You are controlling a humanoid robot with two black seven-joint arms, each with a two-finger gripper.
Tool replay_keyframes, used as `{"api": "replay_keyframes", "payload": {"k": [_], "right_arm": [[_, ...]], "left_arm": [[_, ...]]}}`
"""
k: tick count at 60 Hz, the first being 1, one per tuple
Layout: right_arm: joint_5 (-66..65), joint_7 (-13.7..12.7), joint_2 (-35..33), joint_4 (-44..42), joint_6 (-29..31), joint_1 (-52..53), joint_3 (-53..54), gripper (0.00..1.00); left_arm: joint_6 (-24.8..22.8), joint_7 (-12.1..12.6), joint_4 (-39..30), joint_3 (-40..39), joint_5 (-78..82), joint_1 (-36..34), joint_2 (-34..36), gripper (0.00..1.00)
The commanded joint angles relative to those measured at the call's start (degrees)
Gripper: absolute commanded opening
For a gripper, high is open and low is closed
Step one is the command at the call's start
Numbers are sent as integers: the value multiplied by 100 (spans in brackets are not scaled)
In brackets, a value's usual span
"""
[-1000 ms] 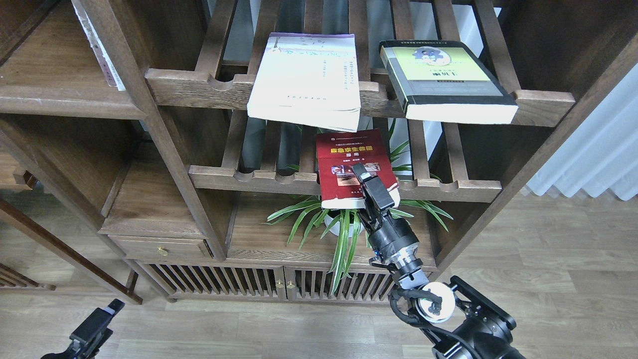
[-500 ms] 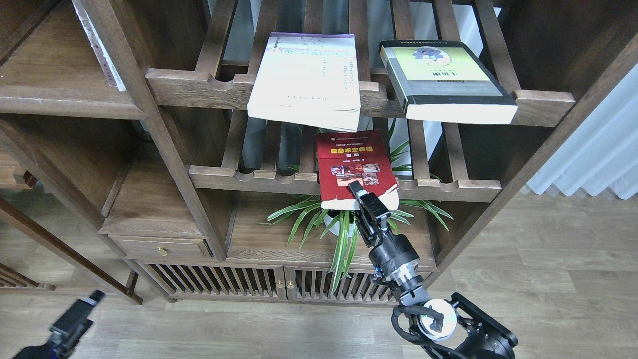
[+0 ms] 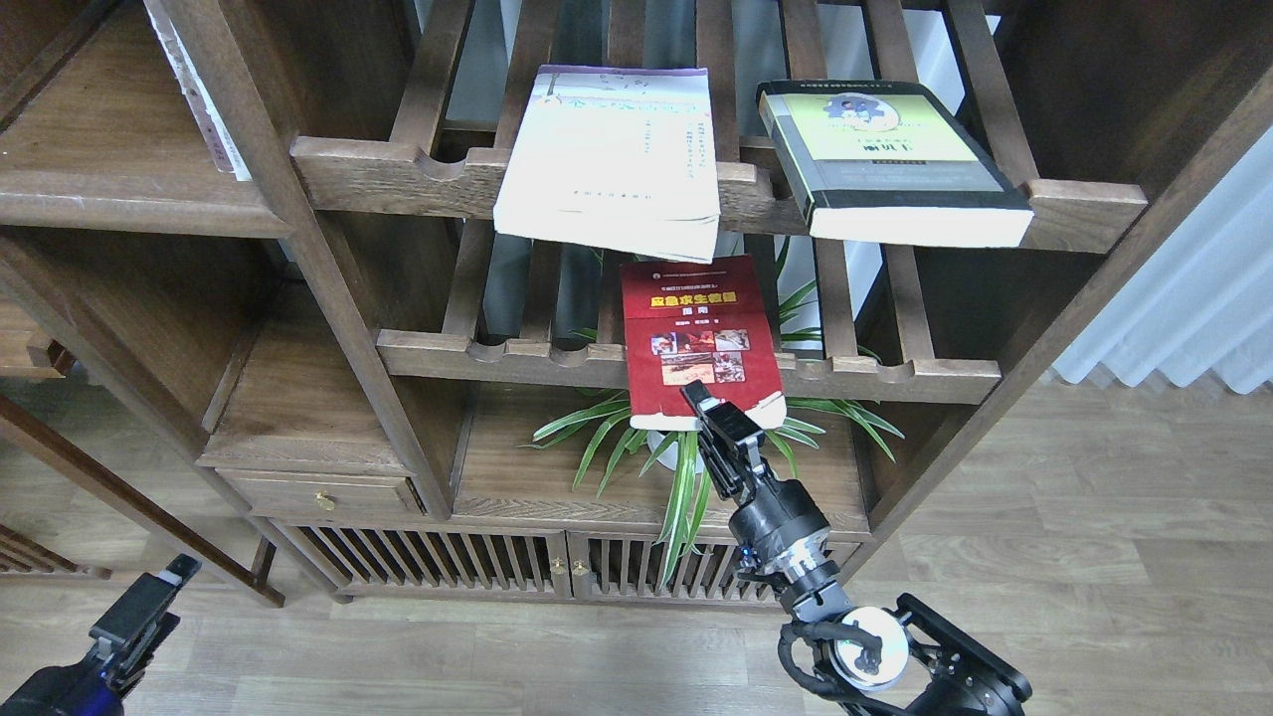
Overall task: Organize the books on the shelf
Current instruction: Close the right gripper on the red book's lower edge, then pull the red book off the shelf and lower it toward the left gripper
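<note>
The left gripper (image 3: 134,607) sat low at the bottom left corner of the view, over the floor (image 3: 1094,557), well apart from the furniture; whether its fingers were apart could not be told. The right gripper (image 3: 708,403) reached up from the bottom edge and closed on the near edge of the red book (image 3: 696,333), which lay across the front rail of the lower rack (image 3: 895,376) and overhung it toward the robot. A plant (image 3: 686,467) spread its leaves just below that book. On the upper rack (image 3: 398,164), the white book (image 3: 612,149) lay at the middle and overhung the front rail, and the black book (image 3: 885,164) lay to its right, also past the rail. The shelf (image 3: 90,149) stood at the far left, with a thin volume (image 3: 204,99) leaning at its right end.
</note>
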Motion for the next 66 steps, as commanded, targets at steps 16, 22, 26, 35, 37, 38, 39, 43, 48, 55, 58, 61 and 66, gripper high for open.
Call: {"api": "replay_keyframes", "payload": {"k": [16, 22, 26, 35, 37, 38, 39, 43, 48, 55, 58, 61, 66], "right_arm": [[14, -408, -1, 342, -1, -449, -576, 5], [14, -513, -1, 561, -1, -669, -796, 5], [14, -609, -1, 614, -1, -791, -892, 5], [-13, -820, -1, 623, -1, -941, -1051, 5], [-13, -847, -1, 641, -1, -959, -1095, 5], [-13, -864, -1, 641, -1, -968, -1121, 5], [-21, -882, -1, 641, -1, -976, -1147, 5], [-30, -970, -1, 641, -1, -1029, -1262, 5], [-30, -1084, -1, 641, -1, -1099, -1350, 5], [-30, -1234, -1, 641, -1, -1152, -1438, 5], [-30, -1278, -1, 641, -1, -1170, -1499, 5], [-30, -1304, -1, 641, -1, -1170, -1578, 5], [-39, -1304, -1, 641, -1, -1188, -1631, 5]], "left_arm": [[0, -48, -315, 167, -139, 40, -52, 100], [0, -66, -429, 508, -753, 48, -69, 100], [0, -74, -700, 955, -1340, 5, -26, 100], [0, -83, -1062, 1195, -1536, 4, -60, 100], [0, -101, -1106, 1221, -1536, 4, -69, 100], [0, -109, -1133, 1221, -1536, 4, -69, 100], [0, -118, -1150, 1230, -1536, 4, -69, 100], [0, -179, -1273, 1230, -1545, -4, -87, 100], [0, -232, -1344, 1300, -1545, -31, -131, 100], [0, -232, -1353, 1415, -1536, -75, -227, 100], [0, -232, -1353, 1459, -1536, -84, -298, 100], [0, -232, -1353, 1520, -1536, -84, -438, 100], [0, -224, -1344, 1564, -1536, -84, -631, 100]]}}
